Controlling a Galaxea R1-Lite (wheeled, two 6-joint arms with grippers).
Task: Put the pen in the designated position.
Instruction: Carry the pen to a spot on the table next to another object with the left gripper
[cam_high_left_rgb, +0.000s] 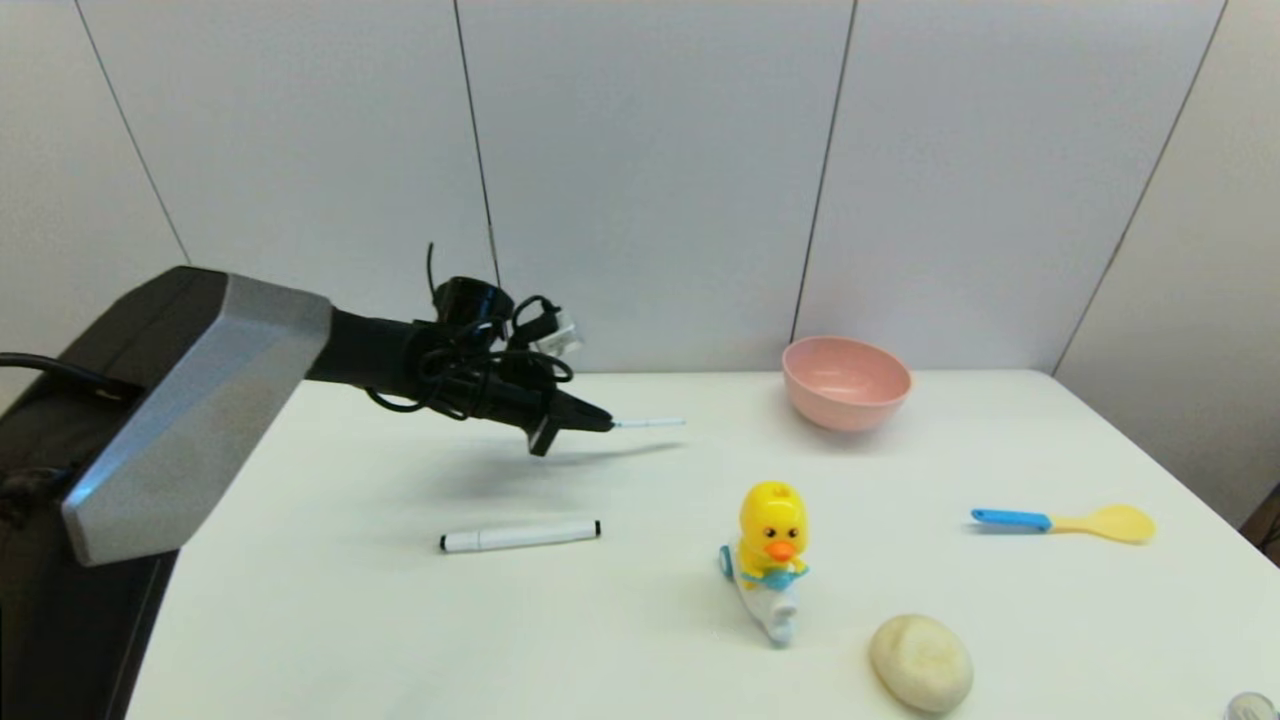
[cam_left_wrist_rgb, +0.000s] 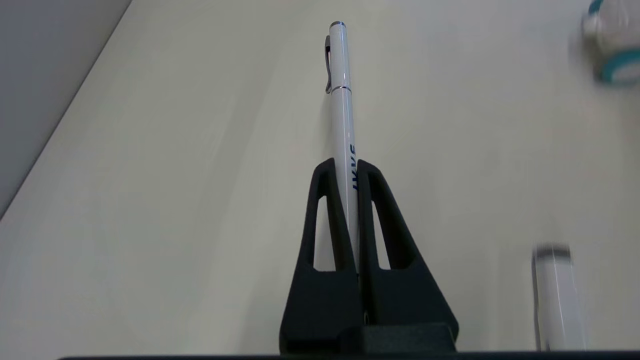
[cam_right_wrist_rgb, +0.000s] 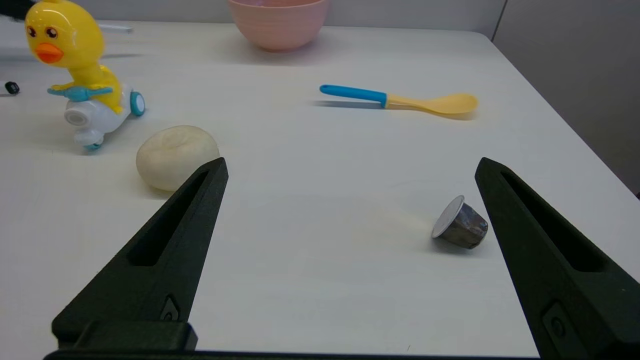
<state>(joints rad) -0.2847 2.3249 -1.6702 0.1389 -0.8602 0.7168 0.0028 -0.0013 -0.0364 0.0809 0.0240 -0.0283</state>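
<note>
Jaws of left gripper (cam_left_wrist_rgb: 345, 167) clamp the pen (cam_left_wrist_rgb: 344, 115).

The pen (cam_left_wrist_rgb: 344, 100) is thin and white, with a metal clip and blue print on its barrel. It is clamped in the left tool (cam_left_wrist_rgb: 345, 167), level above the table (cam_high_left_rgb: 400, 620).

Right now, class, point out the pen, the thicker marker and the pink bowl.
pen (cam_left_wrist_rgb: 345, 120): left wrist view, on the white barrel ahead of the left gripper's fingers.
marker (cam_high_left_rgb: 520, 536): head view, on the middle of its white body.
pink bowl (cam_high_left_rgb: 846, 398): head view, on its outer wall.
</note>
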